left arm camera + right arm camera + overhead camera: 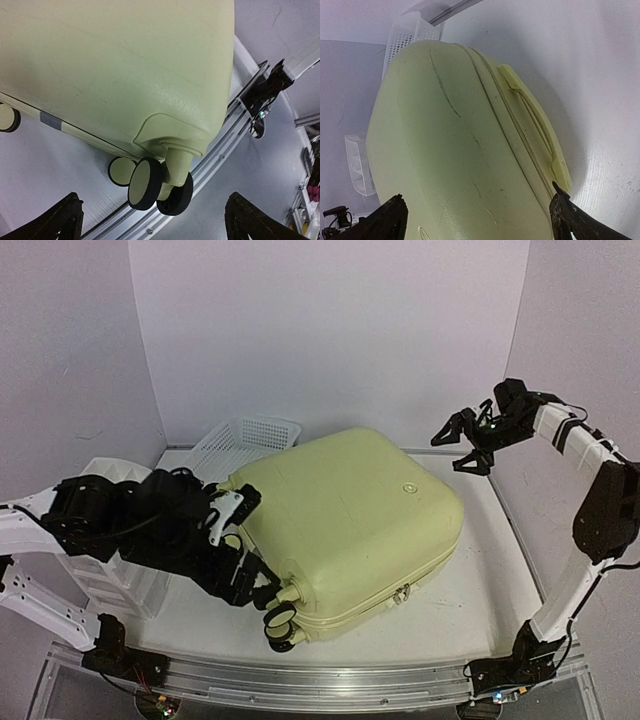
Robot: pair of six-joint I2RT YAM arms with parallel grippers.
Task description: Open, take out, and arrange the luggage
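Luggage (350, 520), seemingly zipped, lies on the worktop (470, 610). Left end effector (243, 550) spread near its wheels (282, 623); right end effector (462, 445) likewise spread.

**A:** Where does the top view sit?

**B:** High behind both arm bases. It looks down and forward over the whole worktop (480, 590), far enough back to take in both arms and the luggage (350, 510).

**A:** And the left wrist?

**B:** Low and very near the luggage's wheel (144, 184) corner, facing the near-edge rail (220, 150). The left fingers (55, 220) frame the bottom.

**A:** The right wrist?

**B:** Raised, looking down across the shell and side handle (532, 120) toward the basket (407, 35), with the right fingers (385, 220) at the lower corners. All three views share the luggage.
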